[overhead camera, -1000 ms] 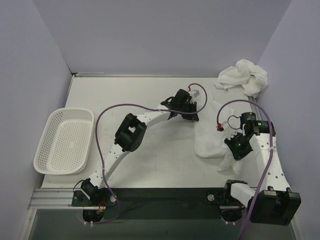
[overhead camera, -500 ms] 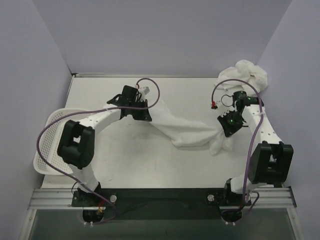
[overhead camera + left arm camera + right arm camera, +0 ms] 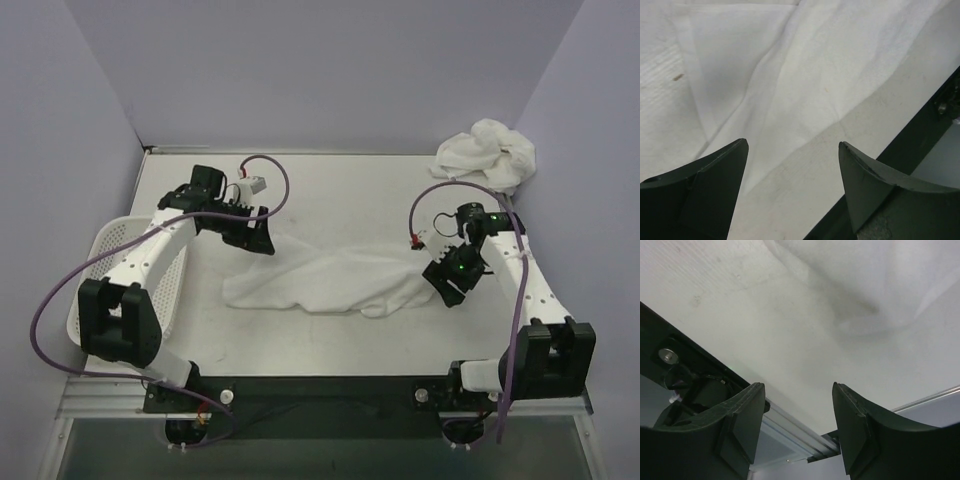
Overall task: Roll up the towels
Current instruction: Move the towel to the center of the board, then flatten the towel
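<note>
Saw the left gripper [image 3: 792, 144] spread wide with nothing between its jaws, poised just over one end of a long towel [image 3: 320, 282] that lay in loose folds from there across to the right gripper [image 3: 797, 386]. Found that one about half open and likewise empty, with the cloth's other end just ahead of its fingertips. Noted a second towel [image 3: 488, 152] bunched up well beyond the right gripper, in the far corner.

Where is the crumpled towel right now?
In the top view, the crumpled towel lies at the far right corner of the table, beyond the right gripper.
</note>
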Controlling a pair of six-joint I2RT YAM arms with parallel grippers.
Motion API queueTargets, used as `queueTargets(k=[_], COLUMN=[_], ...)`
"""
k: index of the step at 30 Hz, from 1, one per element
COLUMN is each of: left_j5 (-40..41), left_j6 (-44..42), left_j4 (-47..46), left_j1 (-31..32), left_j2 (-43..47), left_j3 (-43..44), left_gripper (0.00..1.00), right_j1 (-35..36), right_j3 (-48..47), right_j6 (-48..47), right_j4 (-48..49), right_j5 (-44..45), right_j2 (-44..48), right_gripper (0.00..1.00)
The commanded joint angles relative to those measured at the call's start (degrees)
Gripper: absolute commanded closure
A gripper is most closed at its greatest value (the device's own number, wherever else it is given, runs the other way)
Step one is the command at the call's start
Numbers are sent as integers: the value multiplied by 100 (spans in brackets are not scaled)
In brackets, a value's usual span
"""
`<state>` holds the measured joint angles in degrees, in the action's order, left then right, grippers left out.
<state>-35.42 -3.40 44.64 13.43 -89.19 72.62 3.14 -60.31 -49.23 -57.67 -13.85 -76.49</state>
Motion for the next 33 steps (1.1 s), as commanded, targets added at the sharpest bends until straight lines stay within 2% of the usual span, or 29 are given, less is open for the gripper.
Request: queueTargets(k=[1, 5, 10, 13, 18, 25, 33], left_j5=[358, 1500, 1784, 1916, 2030, 2109, 1934], left_j6=[-1257, -1663, -1726, -1734, -1787, -1673, -1620], left_j4=[862, 835, 835, 827, 792, 827, 756], left_j1=[-60, -69, -200, -218, -280, -403, -473], left_j2=[209, 96, -187, -266, -415, -626, -810], left_j3=[95, -292, -319, -310, -336, -406, -477], left_gripper=[17, 18, 20, 21, 21, 20, 20], right_j1=[-487, -884, -894, -885, -894, -850, -762], right_j3=[-778, -1596, -2930, -3284, -3145, -2942, -2969], right_j6=[-122, 527, 1914, 2312, 2568, 2462, 2533], right_j4=[-658, -518, -421, -359, 246, 774, 1065], right_j5=[-573, -567, -531, -391, 189, 426, 769], right_j2=[-13, -1111, -2754, -3178, -3715, -4339, -4348], right_gripper=[44, 46, 55, 57, 60, 64, 66])
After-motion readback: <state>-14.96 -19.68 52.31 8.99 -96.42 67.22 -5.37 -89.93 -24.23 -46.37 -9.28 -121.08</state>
